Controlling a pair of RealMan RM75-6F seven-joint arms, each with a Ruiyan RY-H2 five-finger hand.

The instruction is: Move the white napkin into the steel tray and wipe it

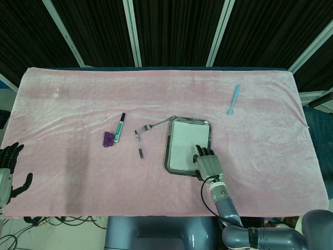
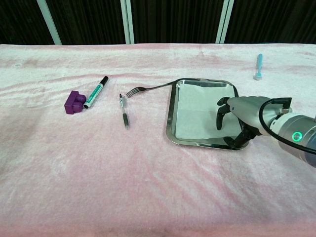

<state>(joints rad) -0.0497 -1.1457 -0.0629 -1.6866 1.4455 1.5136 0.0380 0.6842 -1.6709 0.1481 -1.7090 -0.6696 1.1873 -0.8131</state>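
Head view: white napkin (image 1: 183,144) lies flat inside the steel tray (image 1: 168,151), a pale rectangle w/ straight edges, covering most of the tray floor; thin steel margin shows round it. Right hand (image 1: 207,162) sits at the tray's near right corner, fingertips (image 1: 203,152) pointing far, down on the napkin's near right part; not gripping anything, fingers close together. Left hand (image 1: 9,172) at far left edge of frame, off the table's near left corner, dark fingers spread, holding nothing. Fork (image 1: 156,124) just left of tray's far left corner, handle end touching or nearly touching the rim, can't tell which. Pen (image 1: 139,144) left of tray, apart. Marker (image 1: 120,127) and purple block (image 1: 108,139) further left, block touching marker's near end. Blue tool (image 1: 234,99) far right, well apart. Pink cloth (image 1: 78,99) covers the table; open room right of the tray and along the whole near side.

Chest view: napkin (image 2: 197,108) smooth, faintly creased, its edges parallel to tray (image 2: 170,116) walls. Right hand (image 2: 237,116) over tray's right side, fingers (image 2: 220,113) bent downward, tips on the napkin, thumb near the tray's near right rim. Fork (image 2: 148,89), pen (image 2: 124,111), marker (image 2: 96,92), block (image 2: 75,102) all left of tray. Blue tool (image 2: 258,66) far right. Left hand not seen here. Wide bare cloth (image 2: 123,187) on near side.
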